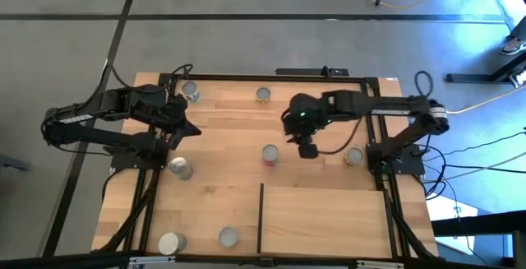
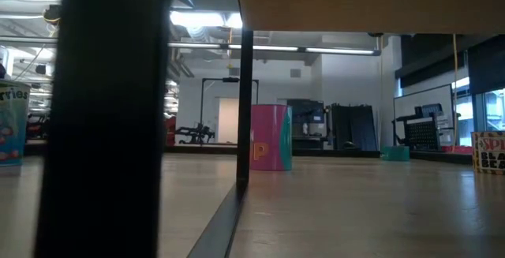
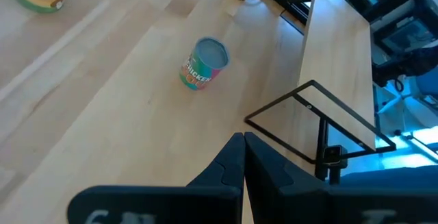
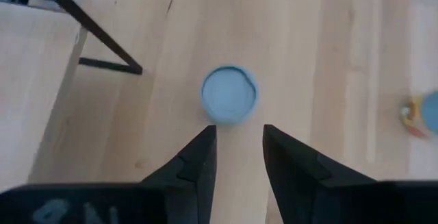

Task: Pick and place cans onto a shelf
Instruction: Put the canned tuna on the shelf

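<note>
Several cans stand upright on their bases on the wooden tabletop. The pink-labelled can (image 1: 270, 155) is at mid-table and also shows in the low view (image 2: 271, 137) and the left wrist view (image 3: 203, 63). My right gripper (image 1: 306, 148) hovers open just right of it. In the right wrist view the can's silver top (image 4: 229, 94) lies just ahead of the spread fingers (image 4: 239, 138), and nothing is between them. My left gripper (image 1: 187, 127) (image 3: 243, 145) is shut and empty, raised over the table's left part. The shelf (image 1: 325, 220) is the light-wood panel at the near right.
Other cans (image 1: 354, 156) stand at the far edge (image 1: 191, 94) (image 1: 263, 95), at the left (image 1: 180, 168), near the front edge (image 1: 171, 242) (image 1: 228, 236), and beside the right arm's base. A black frame (image 3: 321, 125) carries the shelf, and its post (image 2: 106, 116) fills the low view's left.
</note>
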Robot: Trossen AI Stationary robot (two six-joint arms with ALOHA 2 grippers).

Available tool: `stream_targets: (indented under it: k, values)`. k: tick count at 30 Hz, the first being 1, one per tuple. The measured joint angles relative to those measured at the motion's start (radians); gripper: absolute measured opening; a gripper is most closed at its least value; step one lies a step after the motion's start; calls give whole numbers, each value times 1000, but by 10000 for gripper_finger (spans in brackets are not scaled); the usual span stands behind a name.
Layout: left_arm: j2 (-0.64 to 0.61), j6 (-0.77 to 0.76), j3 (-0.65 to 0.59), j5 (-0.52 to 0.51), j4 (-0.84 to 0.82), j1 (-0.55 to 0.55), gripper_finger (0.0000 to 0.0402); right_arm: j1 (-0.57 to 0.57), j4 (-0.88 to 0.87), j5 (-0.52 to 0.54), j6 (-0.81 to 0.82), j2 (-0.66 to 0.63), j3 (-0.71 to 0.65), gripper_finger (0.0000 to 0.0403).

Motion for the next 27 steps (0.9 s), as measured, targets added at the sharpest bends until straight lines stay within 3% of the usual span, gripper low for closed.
stream_targets:
  k: [8,15,20,27]
  values:
    - [-11,62,0,1,0,0,0,38,-5,1,-134,135,0,122]
    - [-11,63,0,1,-1,0,0,39,-3,59,-104,201,0,122]
    - [-11,63,0,1,0,0,0,16,-6,288,118,198,0,122]
    - [-10,63,0,0,-1,0,0,-115,-211,298,507,184,44,122]
